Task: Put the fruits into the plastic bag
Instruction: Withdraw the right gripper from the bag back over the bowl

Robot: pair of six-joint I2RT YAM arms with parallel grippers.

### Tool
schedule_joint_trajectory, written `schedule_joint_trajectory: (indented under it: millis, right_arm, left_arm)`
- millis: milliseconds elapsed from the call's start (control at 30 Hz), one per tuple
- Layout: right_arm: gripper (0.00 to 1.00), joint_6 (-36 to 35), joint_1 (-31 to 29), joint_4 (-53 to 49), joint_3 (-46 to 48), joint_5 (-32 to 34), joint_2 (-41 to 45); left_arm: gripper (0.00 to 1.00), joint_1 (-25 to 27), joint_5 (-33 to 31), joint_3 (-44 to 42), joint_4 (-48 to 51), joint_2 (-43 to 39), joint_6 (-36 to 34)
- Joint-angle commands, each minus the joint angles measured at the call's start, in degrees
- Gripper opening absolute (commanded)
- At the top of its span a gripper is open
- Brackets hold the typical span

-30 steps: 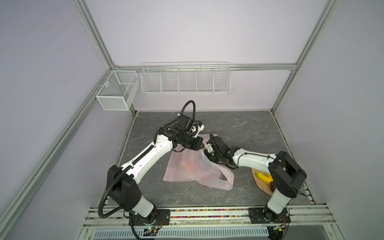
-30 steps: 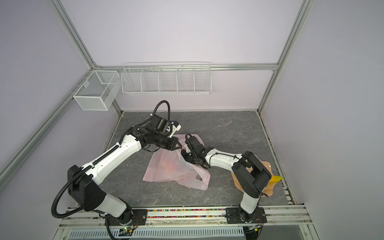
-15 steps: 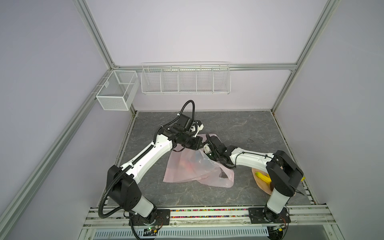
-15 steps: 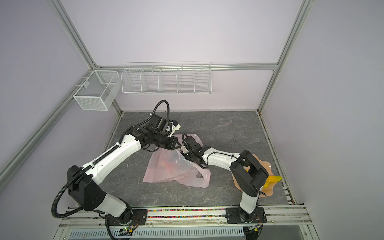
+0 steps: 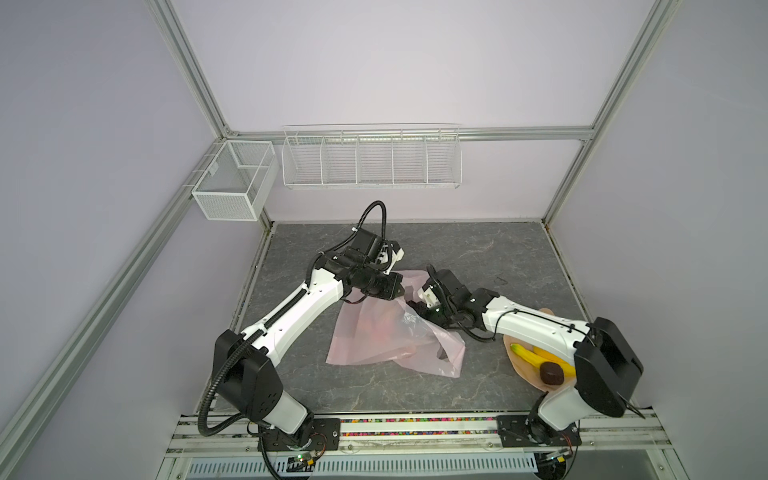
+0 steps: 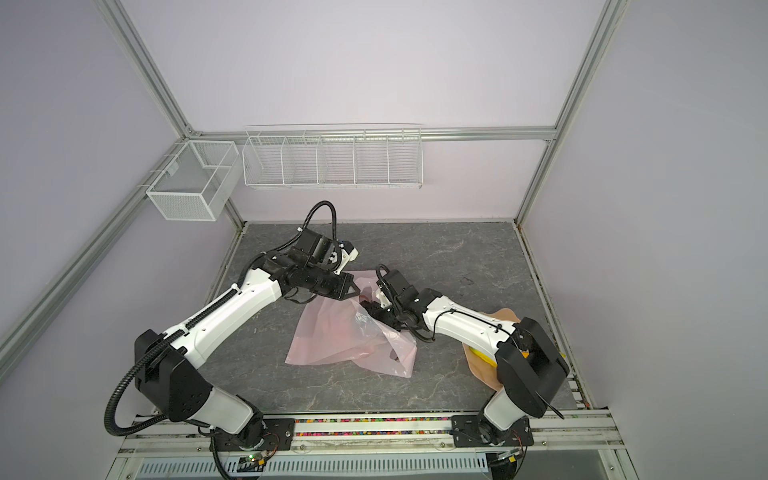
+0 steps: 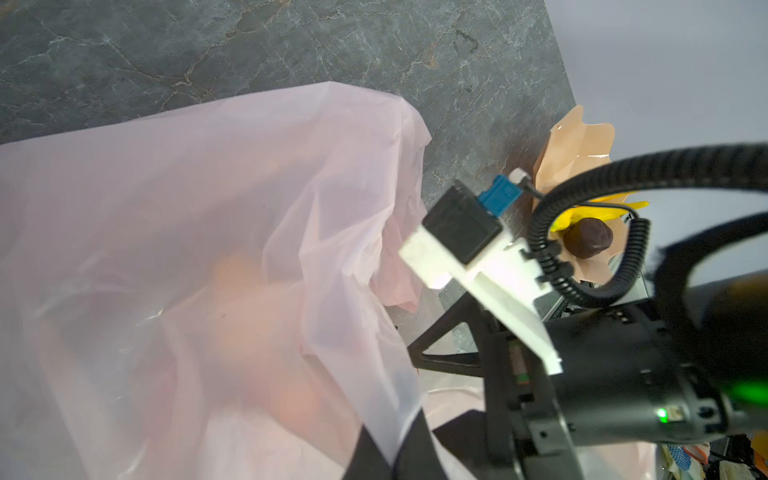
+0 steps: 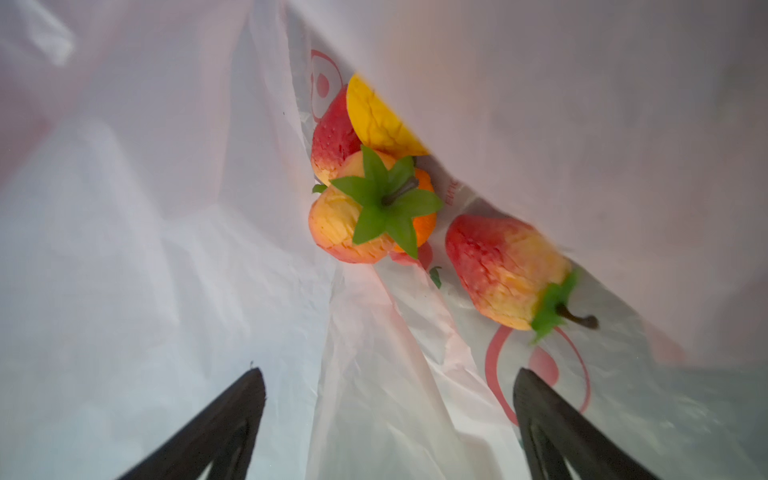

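The pale-pink plastic bag (image 5: 374, 332) (image 6: 332, 336) lies mid-table. My left gripper (image 5: 400, 291) (image 7: 392, 461) is shut on the bag's upper edge (image 7: 386, 415) and holds the mouth lifted. My right gripper (image 5: 413, 307) (image 8: 388, 374) is inside the mouth, open, with only bag film between its fingers. Ahead of it inside the bag lie several fruits: a red-yellow one with a green calyx (image 8: 345, 224), a second red-yellow one (image 8: 503, 270) and an orange (image 8: 424, 220). Yellow bananas (image 5: 530, 353) and a dark brown fruit (image 5: 552, 372) (image 7: 588, 243) rest on the peach plate.
The peach wavy-edged plate (image 5: 525, 374) (image 6: 478, 365) sits at the front right, partly under my right arm. A wire rack (image 5: 372, 160) hangs on the back wall and a mesh box (image 5: 232, 183) on the left wall. The arms' base rail (image 5: 415, 426) runs along the front edge.
My right gripper has drawn back slightly to the right and its jaws have spread wide. The left arm has stayed put, still holding the bag edge.
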State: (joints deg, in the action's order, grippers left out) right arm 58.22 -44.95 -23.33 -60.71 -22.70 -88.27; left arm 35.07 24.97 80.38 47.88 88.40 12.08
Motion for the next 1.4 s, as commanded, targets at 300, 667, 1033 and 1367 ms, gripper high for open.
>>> schedule_joint_trajectory:
  millis: [300, 667, 1033, 1367]
  right_arm:
    - [0.99, 0.0, 4.4, -23.4, 3.6, 14.2, 18.0]
    - [0.98, -0.5, 15.7, -49.7, 3.0, 30.6, 29.3]
    - [0.93, -9.8, 38.5, -48.9, 7.5, 31.7, 33.1]
    - [0.82, -16.1, 55.6, -45.6, 7.7, 36.3, 28.0]
  left_arm:
    - [0.0, -0.3, 0.8, -0.8, 0.2, -0.4, -2.0]
    - [0.0, -0.3, 2.1, -0.4, -0.1, 0.1, -2.5]
    - [0.0, -0.3, 2.8, -0.6, 0.1, -0.4, -2.9]
    - [0.0, -0.3, 3.0, -1.6, -0.6, -1.6, -2.9]
